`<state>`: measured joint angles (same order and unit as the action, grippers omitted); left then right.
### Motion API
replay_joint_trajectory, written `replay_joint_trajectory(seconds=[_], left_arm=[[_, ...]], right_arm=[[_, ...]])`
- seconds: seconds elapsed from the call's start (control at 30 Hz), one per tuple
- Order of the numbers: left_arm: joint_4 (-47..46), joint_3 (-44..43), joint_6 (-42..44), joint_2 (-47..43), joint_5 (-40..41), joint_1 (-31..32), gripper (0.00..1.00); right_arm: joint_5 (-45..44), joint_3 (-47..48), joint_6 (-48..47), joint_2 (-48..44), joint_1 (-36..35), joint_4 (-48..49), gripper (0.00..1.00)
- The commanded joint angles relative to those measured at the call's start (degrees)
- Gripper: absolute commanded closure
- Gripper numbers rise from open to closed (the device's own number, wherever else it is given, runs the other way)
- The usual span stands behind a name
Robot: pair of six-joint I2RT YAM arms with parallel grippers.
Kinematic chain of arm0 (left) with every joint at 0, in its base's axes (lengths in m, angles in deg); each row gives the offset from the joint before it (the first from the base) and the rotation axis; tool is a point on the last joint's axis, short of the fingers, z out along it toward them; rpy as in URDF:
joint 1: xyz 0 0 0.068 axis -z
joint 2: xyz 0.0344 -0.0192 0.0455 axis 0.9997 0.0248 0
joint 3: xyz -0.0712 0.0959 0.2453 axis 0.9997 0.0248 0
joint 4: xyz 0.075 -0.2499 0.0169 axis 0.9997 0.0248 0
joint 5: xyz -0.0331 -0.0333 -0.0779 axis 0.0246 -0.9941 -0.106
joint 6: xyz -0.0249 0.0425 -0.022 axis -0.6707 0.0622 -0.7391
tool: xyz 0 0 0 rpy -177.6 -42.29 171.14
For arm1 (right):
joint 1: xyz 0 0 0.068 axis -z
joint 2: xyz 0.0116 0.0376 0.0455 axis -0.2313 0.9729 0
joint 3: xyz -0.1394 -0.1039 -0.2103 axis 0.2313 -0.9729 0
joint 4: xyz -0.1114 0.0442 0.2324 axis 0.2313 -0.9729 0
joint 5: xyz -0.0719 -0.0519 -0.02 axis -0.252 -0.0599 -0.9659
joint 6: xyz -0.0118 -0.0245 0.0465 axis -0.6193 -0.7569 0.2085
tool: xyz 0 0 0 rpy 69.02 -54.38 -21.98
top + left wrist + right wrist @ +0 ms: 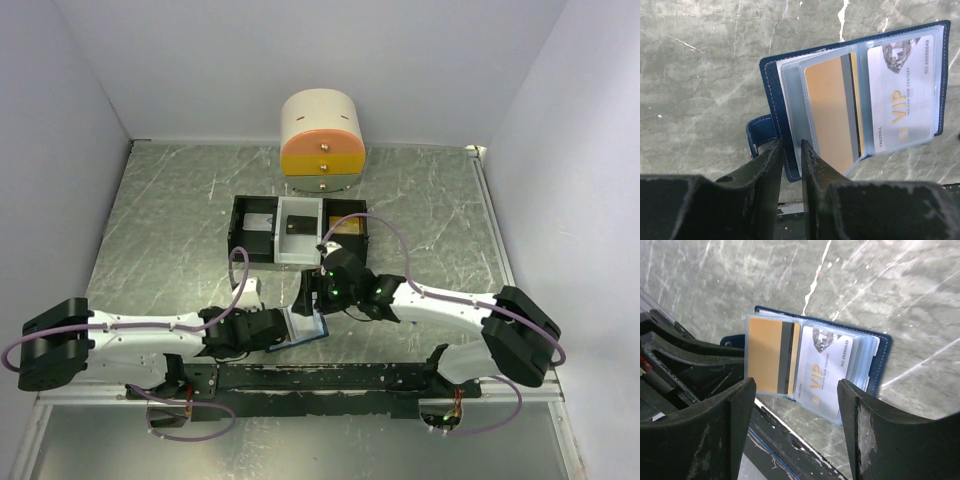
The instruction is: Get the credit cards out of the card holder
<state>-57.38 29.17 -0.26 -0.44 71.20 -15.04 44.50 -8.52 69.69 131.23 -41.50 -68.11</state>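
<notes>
The left end effector (790,167) is slightly open at the open card holder (771,90) over the counter (700,75), near its front edge. Inside the holder sit two credit cards (830,110) (one gold, one white). The right end effector (795,390) stands open.

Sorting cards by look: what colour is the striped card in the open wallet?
The thin striped card is tan-gold; left wrist view shows it best.

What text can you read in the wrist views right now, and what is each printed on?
"VIP": large gold letters on the white card in the card holder.
"NEW CENTURY": small line beside it, same card; the word before is blurred.
"NO.": along that card's edge; the digits after it are too blurred.
Small word at that card's corner: too small to read.
Gold card: no text, only a dark stripe.
</notes>
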Motion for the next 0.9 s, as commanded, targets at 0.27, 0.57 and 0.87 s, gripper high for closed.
replay_joint_trajectory(seconds=[0.27, 0.57, 0.87], left_arm=[[7.2, -1.9, -2.3, -4.6, 2.4, 1.2, 0.66], [14.1, -4.3, -5.0, -8.4, 4.9, 2.5, 0.65], [8.6, -2.4, -2.7, -11.7, 4.4, 2.9, 0.64]], right_arm=[[1.9, 0.9, -1.6, -3.3, -0.2, 3.8, 0.4], [5.2, 5.6, -1.9, 7.8, -5.0, 6.5, 0.76], [-10.3, 6.5, -2.4, 12.0, -7.7, -2.3, 0.84]])
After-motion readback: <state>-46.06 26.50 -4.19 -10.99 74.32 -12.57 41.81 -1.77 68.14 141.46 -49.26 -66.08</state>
